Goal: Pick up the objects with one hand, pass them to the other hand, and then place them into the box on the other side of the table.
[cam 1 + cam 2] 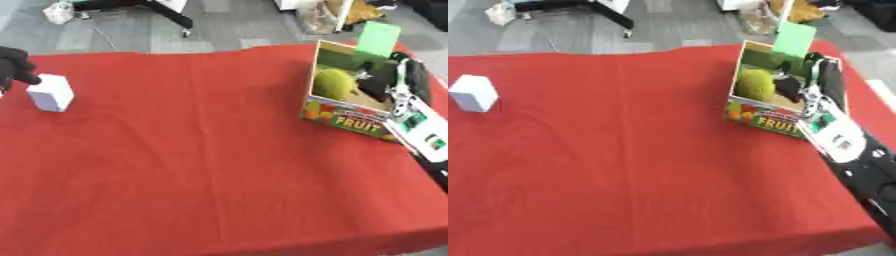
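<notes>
A small white box stands upright on the red tablecloth at the far left. My left hand shows only in the left eye view, at the left edge just above and beside the white box, and I cannot tell if they touch. At the right stands an open carton printed "FRUIT", with a yellow-green round thing inside. My right hand reaches into the carton from the right, next to the round thing. Its grip shows at the carton's front right corner.
A green thing sticks up at the carton's back. My right forearm lies along the table's right edge. The red cloth spreads between the white box and the carton. Beyond the far edge is grey floor with a stand's legs.
</notes>
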